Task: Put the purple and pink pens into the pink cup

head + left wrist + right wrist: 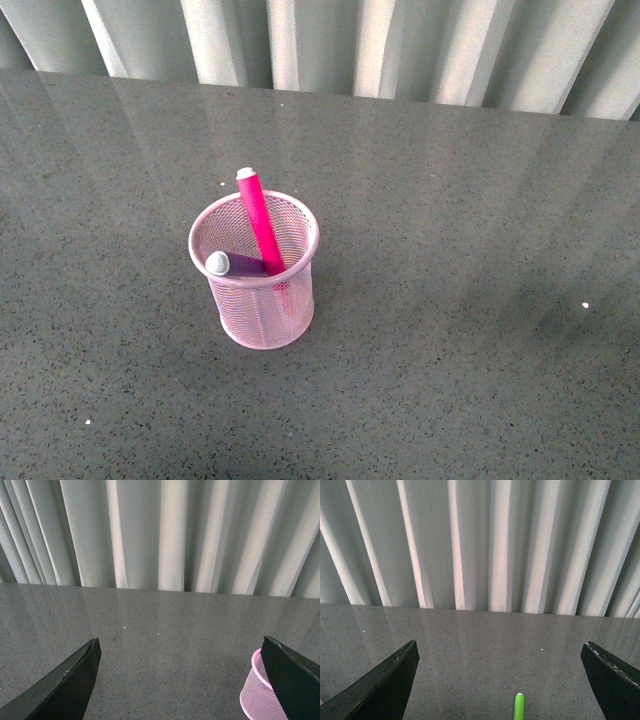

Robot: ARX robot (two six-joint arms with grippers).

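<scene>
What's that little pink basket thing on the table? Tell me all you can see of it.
The pink cup is a pale pink wire-mesh pen holder, round, narrowing slightly toward its base, with a rolled rim. It stands upright on the grey speckled table. Two pens stand in it: a hot pink pen leaning against the rim and rising well above it, and a purple pen whose white end sits about level with the rim. Nothing else touches it. Its edge also shows in the left wrist view, beside one jaw.
</scene>
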